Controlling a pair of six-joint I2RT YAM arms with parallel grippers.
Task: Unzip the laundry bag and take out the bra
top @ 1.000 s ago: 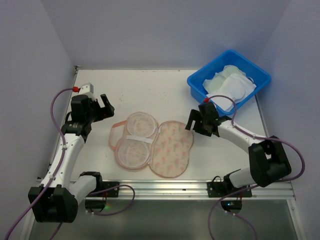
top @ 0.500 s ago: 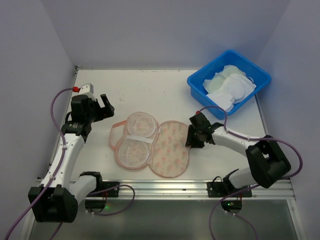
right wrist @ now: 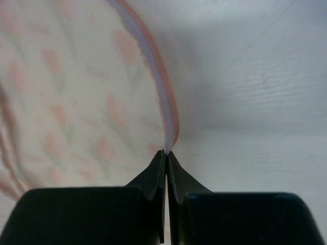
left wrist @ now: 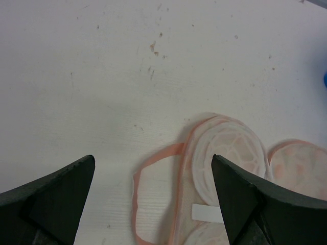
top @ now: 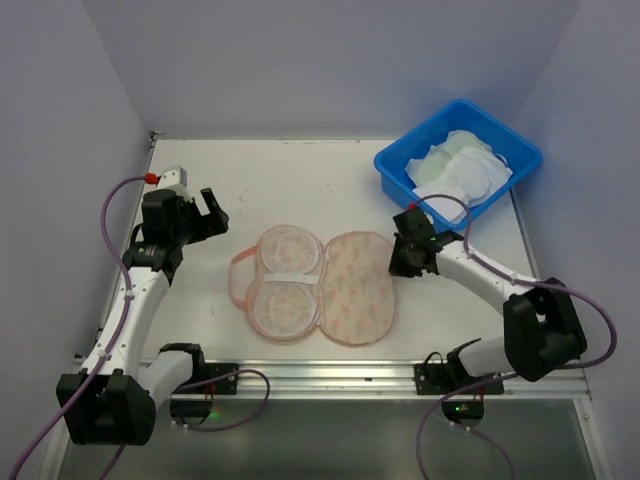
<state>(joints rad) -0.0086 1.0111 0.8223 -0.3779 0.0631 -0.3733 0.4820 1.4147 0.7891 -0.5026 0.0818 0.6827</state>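
1. No lettering, brand, number or sign can be read in any of the views.
2. A small white tab (top: pixel 285 278) is seen across the lining of the laundry bag (top: pixel 358 290); it is too small for any print on it to be made out.
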